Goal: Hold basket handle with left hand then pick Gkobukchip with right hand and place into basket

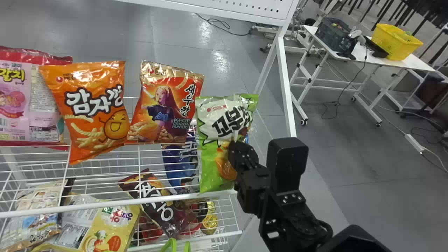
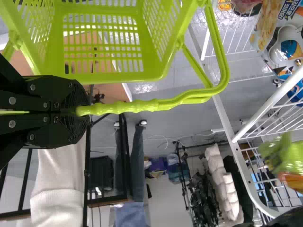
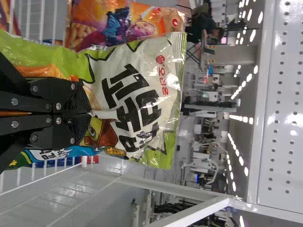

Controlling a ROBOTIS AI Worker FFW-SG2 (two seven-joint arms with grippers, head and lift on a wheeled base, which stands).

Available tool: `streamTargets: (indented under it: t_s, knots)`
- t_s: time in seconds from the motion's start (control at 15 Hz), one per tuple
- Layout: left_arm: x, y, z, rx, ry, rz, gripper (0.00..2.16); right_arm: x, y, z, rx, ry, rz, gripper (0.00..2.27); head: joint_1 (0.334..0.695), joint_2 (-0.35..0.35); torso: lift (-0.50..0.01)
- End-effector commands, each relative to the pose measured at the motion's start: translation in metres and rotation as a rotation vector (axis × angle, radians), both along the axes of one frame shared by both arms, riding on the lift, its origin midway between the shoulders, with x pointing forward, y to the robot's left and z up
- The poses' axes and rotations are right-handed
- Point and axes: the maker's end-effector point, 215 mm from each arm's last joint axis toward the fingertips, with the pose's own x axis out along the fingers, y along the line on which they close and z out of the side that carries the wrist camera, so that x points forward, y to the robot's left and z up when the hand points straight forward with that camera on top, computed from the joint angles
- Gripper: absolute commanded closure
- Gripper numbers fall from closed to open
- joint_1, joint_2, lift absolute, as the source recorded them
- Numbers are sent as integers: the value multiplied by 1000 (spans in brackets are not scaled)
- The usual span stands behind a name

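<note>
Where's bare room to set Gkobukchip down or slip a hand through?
Set down: basket, visible slats bare between side walls. Hand: likely only the wedge between orange bag and red bag, widest up top. Crowded: red bag behind Gkobukchip; lower rack, packs overlapping.

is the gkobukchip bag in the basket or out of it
Out: the Gkobukchip bag is upright by the wire shelf, with the right gripper shut on it.

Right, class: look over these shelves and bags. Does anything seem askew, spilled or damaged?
The brown bag lies slanted on the lower wire shelf, out of line with the neat row above. The Gkobukchip is creased at the right gripper, probably from the pinch rather than damage. I see no spill.
</note>
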Motion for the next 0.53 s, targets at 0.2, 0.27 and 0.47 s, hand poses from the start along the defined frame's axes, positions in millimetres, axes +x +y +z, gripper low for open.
streamTargets:
  t_s: [0.2,0.27,0.47]
  knots:
    - [-2,-1,4,-10,-3,0,2111,-73,-16,-38,-49,298,33,2003,695,-350,-31]
    - [-2,-1,4,-11,-3,1,2111,-80,-16,-38,-59,313,38,2003,695,-350,-31]
    - [0,0,6,-12,-8,3,2111,-127,-25,-65,-133,500,61,2003,695,-350,-31]
